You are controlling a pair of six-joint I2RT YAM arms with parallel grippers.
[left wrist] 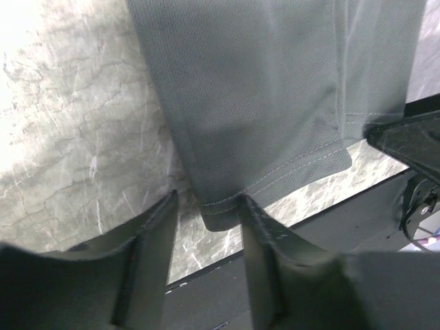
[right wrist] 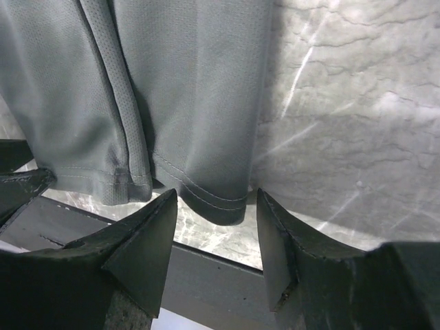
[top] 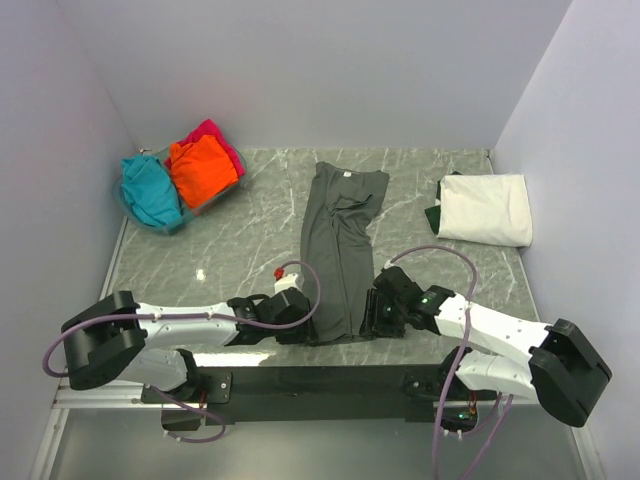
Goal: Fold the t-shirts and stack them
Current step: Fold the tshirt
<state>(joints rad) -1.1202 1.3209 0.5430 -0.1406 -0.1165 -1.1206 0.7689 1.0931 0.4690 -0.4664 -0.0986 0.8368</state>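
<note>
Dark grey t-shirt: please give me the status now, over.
Left jaws and right jaws open, each at a near hem corner. Dark grey t-shirt folded lengthwise, flat on table. Nothing lying on it; white t-shirt well aside.

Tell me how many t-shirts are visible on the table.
5. Dark grey t-shirt in the middle; white t-shirt folded at the far right; teal t-shirt, orange t-shirt and magenta t-shirt piled in the bin at far left. Others may lie hidden underneath.

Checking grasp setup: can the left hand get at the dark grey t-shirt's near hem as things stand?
Probably yes: the left hand is open, straddling a hem corner of the dark grey t-shirt, nothing blocking.
</note>
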